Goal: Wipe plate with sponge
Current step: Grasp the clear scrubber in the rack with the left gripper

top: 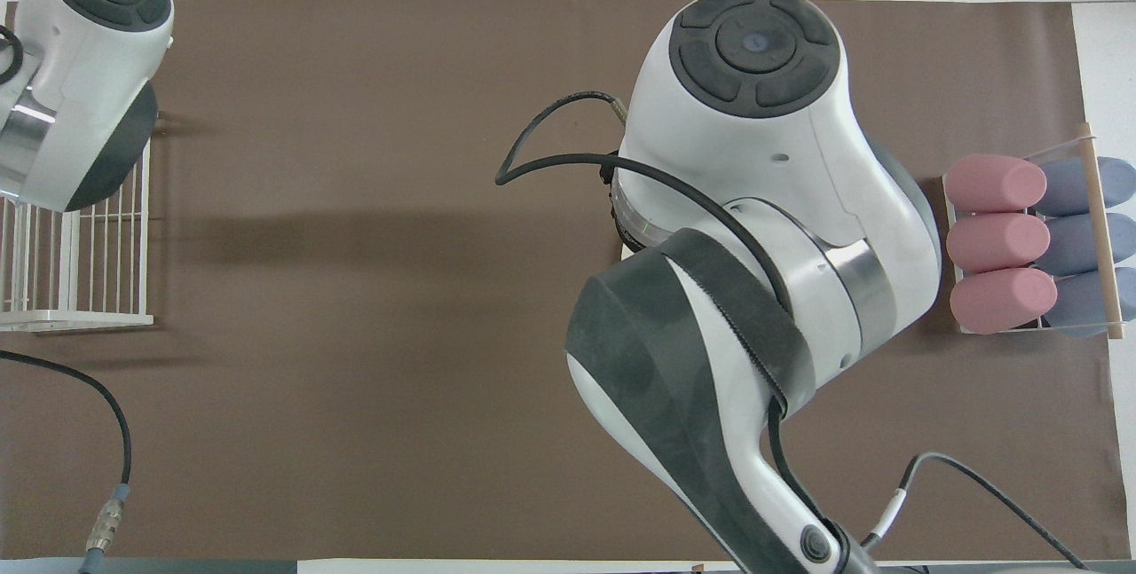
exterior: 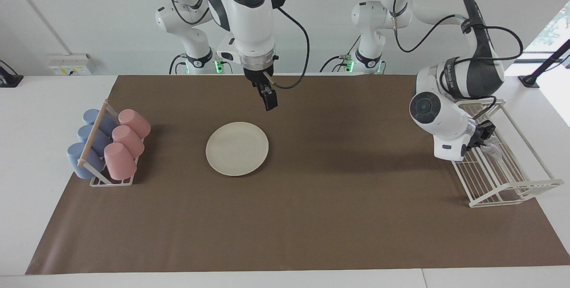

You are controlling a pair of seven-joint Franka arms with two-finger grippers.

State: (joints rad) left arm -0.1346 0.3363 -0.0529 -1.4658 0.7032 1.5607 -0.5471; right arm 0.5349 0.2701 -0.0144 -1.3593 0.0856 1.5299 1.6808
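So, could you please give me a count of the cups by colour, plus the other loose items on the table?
Pink cups: 3
Blue cups: 3
Plate: 1
Sponge: 1, in the left gripper
Total: 8

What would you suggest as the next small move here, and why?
Probably lift the sponge away from the wire rack with the left gripper: it already holds the sponge, while the plate lies bare and unwiped.
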